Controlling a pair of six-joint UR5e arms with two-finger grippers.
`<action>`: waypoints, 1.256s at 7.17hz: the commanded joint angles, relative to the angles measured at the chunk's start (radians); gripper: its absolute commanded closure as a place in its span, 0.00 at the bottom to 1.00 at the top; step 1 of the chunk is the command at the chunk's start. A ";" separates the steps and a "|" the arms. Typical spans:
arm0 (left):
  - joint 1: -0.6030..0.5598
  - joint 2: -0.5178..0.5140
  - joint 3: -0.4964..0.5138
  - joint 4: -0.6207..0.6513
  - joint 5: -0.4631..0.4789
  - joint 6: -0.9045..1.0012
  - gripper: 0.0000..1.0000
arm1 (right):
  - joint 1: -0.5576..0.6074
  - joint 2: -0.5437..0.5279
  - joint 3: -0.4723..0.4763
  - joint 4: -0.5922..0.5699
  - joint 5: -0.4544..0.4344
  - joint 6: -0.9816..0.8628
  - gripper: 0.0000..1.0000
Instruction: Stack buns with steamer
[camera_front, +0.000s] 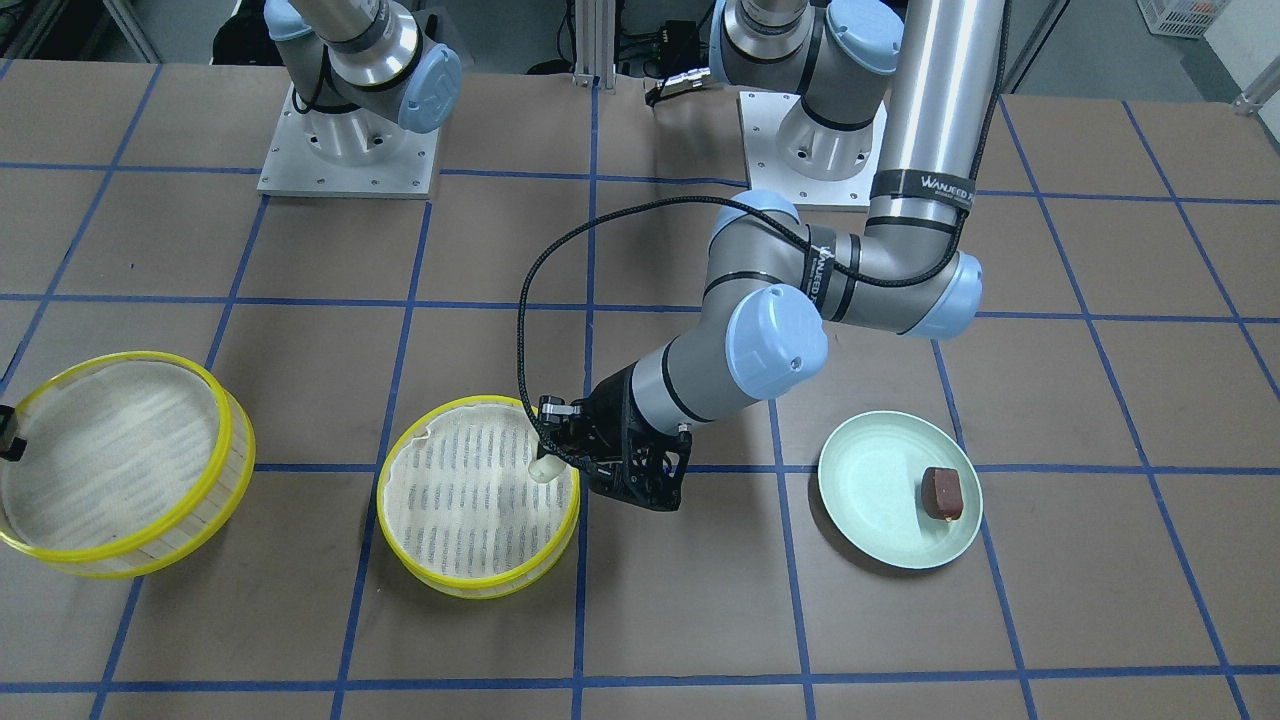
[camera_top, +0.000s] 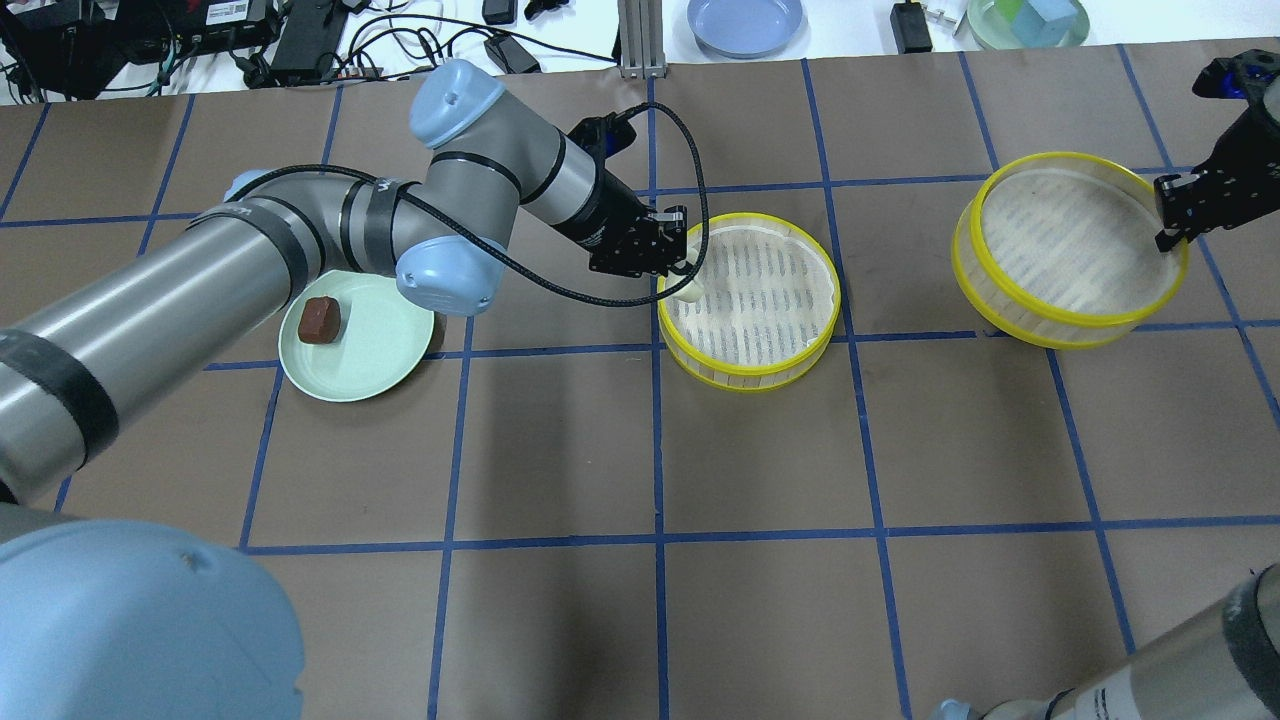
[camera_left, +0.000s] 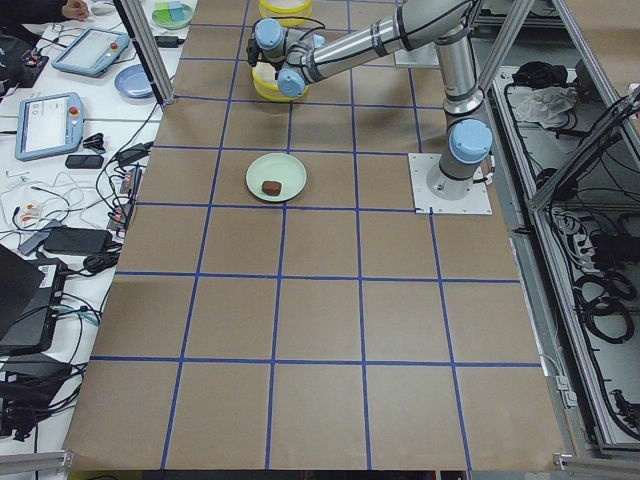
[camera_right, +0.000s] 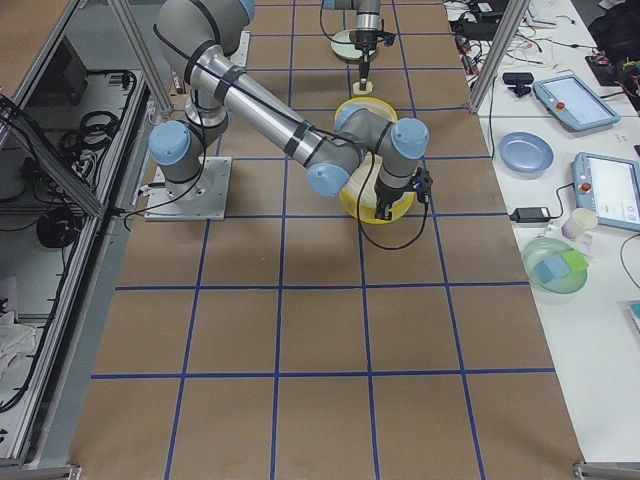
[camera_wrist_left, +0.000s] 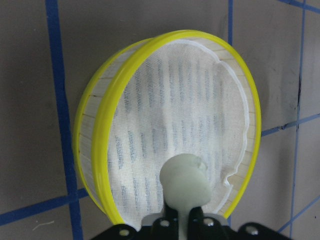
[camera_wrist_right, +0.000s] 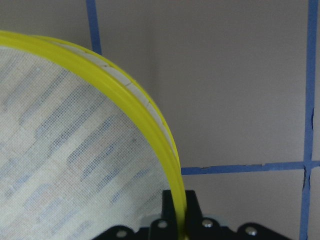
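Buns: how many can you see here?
2. A white bun is in the left gripper, over the rim of the middle tray; a brown bun lies on the green plate. The right tray, gripped by the right gripper, holds none.

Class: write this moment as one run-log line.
left claw: shut on white bun, over middle tray | right claw: shut on other tray, tilted | brown bun: on green plate

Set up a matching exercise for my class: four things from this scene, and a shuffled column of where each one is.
1 cream-white bun
2 brown bun
3 middle steamer tray
4 outer steamer tray

A on the green plate
B tilted, rim in the right gripper
C held in the left gripper
D flat on the table

Pairs: 1-C, 2-A, 3-D, 4-B
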 joint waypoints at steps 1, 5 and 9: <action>-0.014 -0.059 -0.002 0.052 -0.001 -0.012 0.92 | 0.039 -0.018 0.013 -0.001 0.000 0.057 1.00; -0.018 -0.054 0.000 0.066 -0.003 -0.164 0.14 | 0.075 -0.061 0.048 0.003 0.000 0.121 1.00; -0.037 0.003 0.015 0.069 -0.003 -0.332 0.00 | 0.110 -0.101 0.103 -0.007 0.000 0.174 1.00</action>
